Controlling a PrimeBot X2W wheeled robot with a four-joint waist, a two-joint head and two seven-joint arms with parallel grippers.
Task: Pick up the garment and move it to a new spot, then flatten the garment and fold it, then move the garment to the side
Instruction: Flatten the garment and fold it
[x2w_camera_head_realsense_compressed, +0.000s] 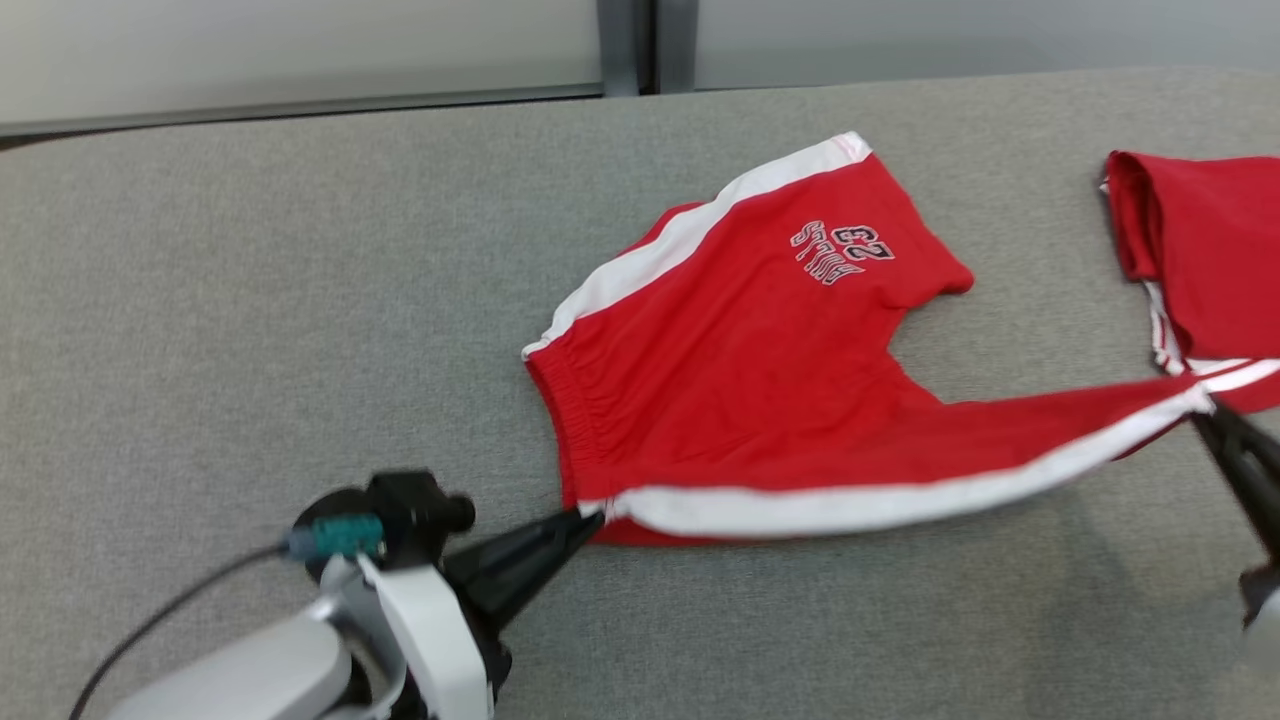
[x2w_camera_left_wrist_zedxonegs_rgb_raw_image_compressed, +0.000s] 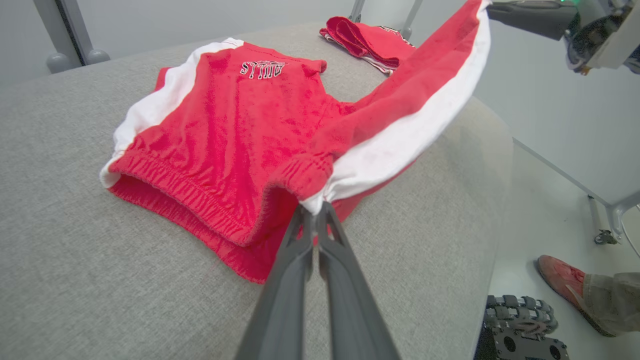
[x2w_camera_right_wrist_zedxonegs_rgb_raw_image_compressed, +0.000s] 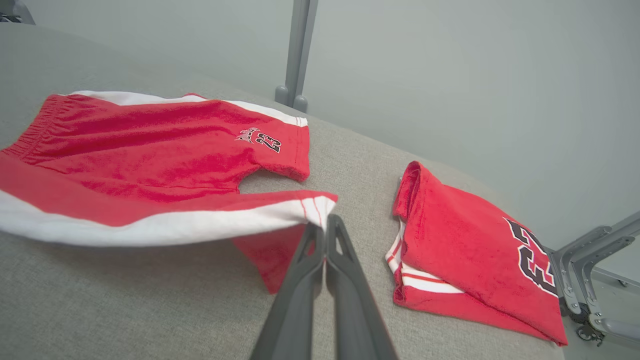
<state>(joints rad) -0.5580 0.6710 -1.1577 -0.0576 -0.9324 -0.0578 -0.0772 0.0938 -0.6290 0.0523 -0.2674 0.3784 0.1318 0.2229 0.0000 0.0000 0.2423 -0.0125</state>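
Two corners held: our left gripper (x2w_camera_head_realsense_compressed: 590, 515) pinches the red shorts (x2w_camera_head_realsense_compressed: 740, 370) at the waistband, our right gripper (x2w_camera_head_realsense_compressed: 1205, 410) at the leg hem. We judge flattening done, folding begun, side-move outstanding.

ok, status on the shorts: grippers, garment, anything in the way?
Both shut: left gripper on waistband corner, right gripper on leg hem. Near edge of shorts lifted, rest flat on table. Nearby: folded red top, right side.

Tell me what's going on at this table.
The robot is handling red shorts on the grey table. Its left gripper is shut on the waistband corner, its right gripper on the hem of the near leg, with that white-striped side lifted between them. The far leg lies flat. A folded red garment sits alongside.
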